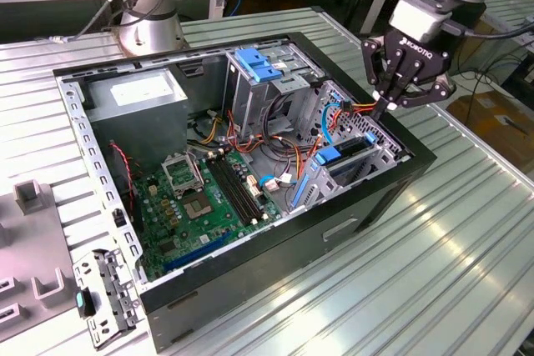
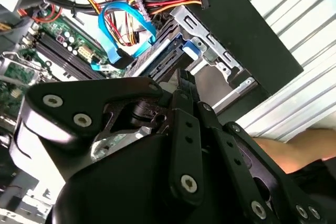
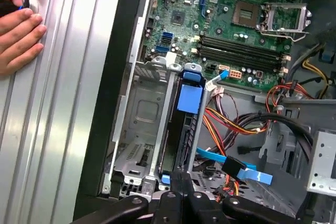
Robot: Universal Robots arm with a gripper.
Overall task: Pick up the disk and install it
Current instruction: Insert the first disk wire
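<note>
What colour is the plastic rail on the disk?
Blue: the rail on the disk shows best in the first wrist view.

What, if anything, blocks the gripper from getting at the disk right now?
Probably nothing, so likely yes: the gripper hangs close over the disk, which stands on edge in the open case, and the cables lie close by on one side.

- Bright, even light is falling from above in the exterior view, and the ribbed table (image 1: 467, 239) is throwing back broad white streaks of glare.
- The computer case (image 1: 275, 260) is shading its own floor, so the motherboard (image 1: 192, 206) is lying in softer light.
- In the second wrist view the black gripper (image 2: 185, 77) is looming dark and shadowed.
- In the first wrist view the table is glaring pale.
</note>
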